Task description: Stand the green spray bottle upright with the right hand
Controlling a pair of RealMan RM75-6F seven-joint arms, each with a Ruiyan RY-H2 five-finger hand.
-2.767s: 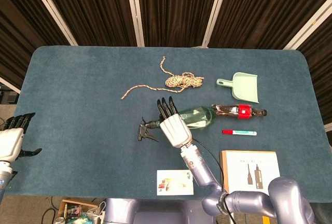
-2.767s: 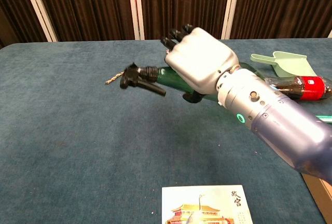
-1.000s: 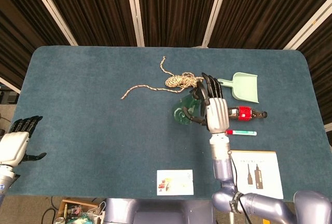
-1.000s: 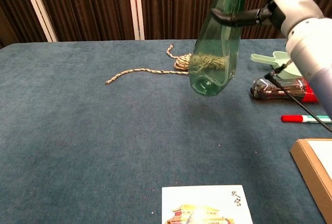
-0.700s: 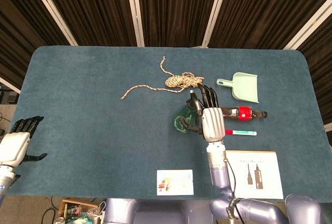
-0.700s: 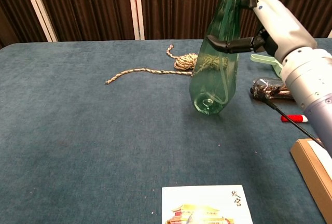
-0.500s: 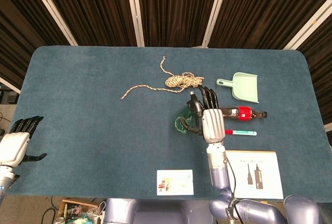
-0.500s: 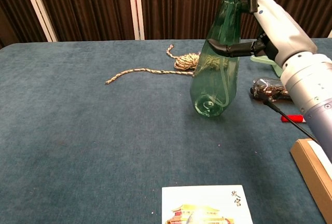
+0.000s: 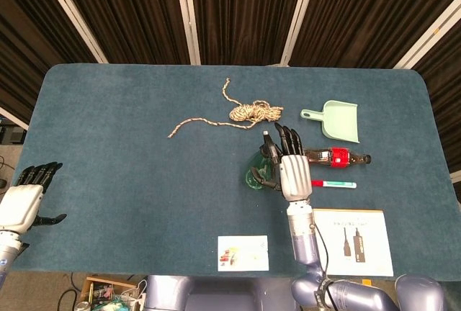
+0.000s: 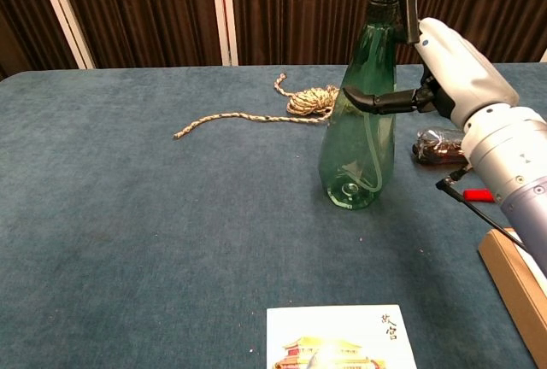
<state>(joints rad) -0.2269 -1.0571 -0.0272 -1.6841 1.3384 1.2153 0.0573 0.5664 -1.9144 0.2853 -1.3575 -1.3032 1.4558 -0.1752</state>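
Just beside the held green spray bottle (image 10: 359,143): cola bottle (image 10: 438,146), rope (image 10: 309,101)

Where we see things on the table

We see the spray bottle (image 10: 359,143) standing mid-table in the right hand (image 10: 457,66). The rope (image 9: 252,113) lies behind it, the scoop (image 9: 335,120), drink bottle (image 9: 333,156) and pen (image 9: 333,183) to its right, the card (image 9: 243,253) in front.

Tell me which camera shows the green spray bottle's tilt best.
The chest view: it shows the green spray bottle side-on, nearly upright, held by the right robot hand. The head view looks down on the bottle, mostly hidden under that hand.
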